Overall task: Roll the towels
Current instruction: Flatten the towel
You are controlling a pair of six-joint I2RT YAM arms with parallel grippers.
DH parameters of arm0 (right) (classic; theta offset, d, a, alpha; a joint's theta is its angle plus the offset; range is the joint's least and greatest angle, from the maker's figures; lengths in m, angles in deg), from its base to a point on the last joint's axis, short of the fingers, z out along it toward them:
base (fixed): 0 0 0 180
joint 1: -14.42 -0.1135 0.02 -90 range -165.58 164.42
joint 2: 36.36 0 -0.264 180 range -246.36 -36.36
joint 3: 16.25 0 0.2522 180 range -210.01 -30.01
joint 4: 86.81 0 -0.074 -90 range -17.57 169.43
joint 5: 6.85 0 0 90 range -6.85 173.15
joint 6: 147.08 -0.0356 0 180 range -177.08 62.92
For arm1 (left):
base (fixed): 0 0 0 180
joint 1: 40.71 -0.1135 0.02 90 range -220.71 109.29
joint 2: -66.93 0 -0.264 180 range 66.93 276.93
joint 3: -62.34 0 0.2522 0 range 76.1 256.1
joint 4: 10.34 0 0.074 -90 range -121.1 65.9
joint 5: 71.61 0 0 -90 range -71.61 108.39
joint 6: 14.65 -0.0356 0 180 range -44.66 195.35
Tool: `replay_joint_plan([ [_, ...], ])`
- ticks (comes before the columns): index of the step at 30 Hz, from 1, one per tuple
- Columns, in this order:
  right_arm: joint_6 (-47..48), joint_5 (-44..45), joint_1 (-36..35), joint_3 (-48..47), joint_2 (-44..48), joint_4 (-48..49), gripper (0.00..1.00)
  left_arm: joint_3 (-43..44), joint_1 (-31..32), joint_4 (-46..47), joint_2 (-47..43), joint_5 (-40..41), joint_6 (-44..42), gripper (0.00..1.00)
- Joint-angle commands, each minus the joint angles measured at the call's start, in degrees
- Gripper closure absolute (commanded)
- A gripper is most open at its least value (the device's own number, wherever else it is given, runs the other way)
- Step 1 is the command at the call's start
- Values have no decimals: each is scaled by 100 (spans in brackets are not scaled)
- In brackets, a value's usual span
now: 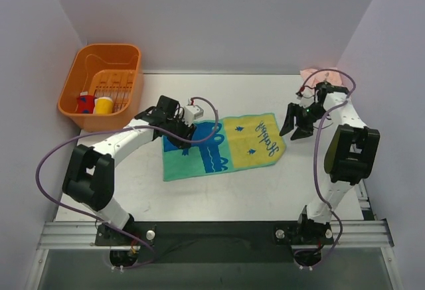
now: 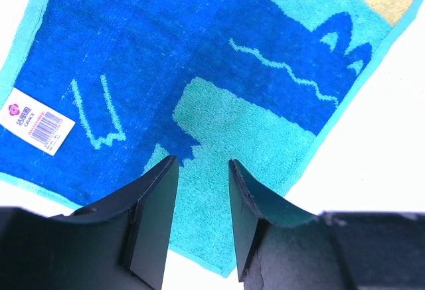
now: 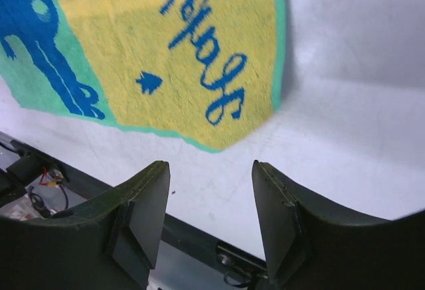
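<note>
1. At the middle of the bench [image 1: 219,194] the printed towel [image 1: 222,145] lies flat; the pink towel [image 1: 312,73] sits at the far right corner.
2. Left pincer [image 2: 202,164], spread, hovers over the printed towel's blue end; right pincer [image 3: 209,167], spread and empty, hangs beside its yellow end.
3. Soft, limp and light: best pinched at a hem.

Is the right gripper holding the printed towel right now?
No, the right gripper stands open over the table, nothing between its jaws; the printed towel lies beyond.
</note>
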Motion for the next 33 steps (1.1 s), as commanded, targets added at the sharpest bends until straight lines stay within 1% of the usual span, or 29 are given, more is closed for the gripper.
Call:
replay_joint_plan([
  [1,-159,-153,25,594,122,-58,47,-89,-14,91,-371,-84,69,53],
  [5,-318,-171,25,832,-246,249,48,-186,-14,82,-512,-40,-28,53],
  [10,-353,-241,34,719,-703,277,47,-213,-23,82,-573,-5,-81,53],
  [14,-493,-276,34,683,-766,242,48,-239,-49,91,-556,30,-98,53],
  [17,-485,-311,25,657,-696,215,52,-265,-49,91,-538,21,-90,53],
  [18,-502,-198,16,631,-687,198,52,-265,-58,83,-530,21,-90,53],
  [20,-415,-14,25,569,-713,-21,50,-265,-58,82,-538,30,-90,53],
  [24,-388,312,42,788,-739,-75,42,-292,-102,91,-591,30,-98,53],
  [26,-397,217,51,824,-792,-110,43,-292,-102,91,-591,39,-116,53],
  [27,-397,138,60,815,-810,-110,46,-301,-102,100,-582,39,-116,53],
  [28,-406,6,51,780,-818,-110,53,-301,-110,100,-582,39,-116,53],
  [29,-432,-82,51,736,-827,-119,61,-292,-110,100,-565,30,-116,53],
  [30,-432,-257,25,692,-801,-128,77,-292,-110,109,-565,39,-116,53],
  [32,-415,-425,-10,499,-643,-136,94,-292,-119,100,-573,39,-134,53],
  [33,-415,-530,-89,412,-573,-145,97,-292,-128,91,-582,39,-142,53],
])
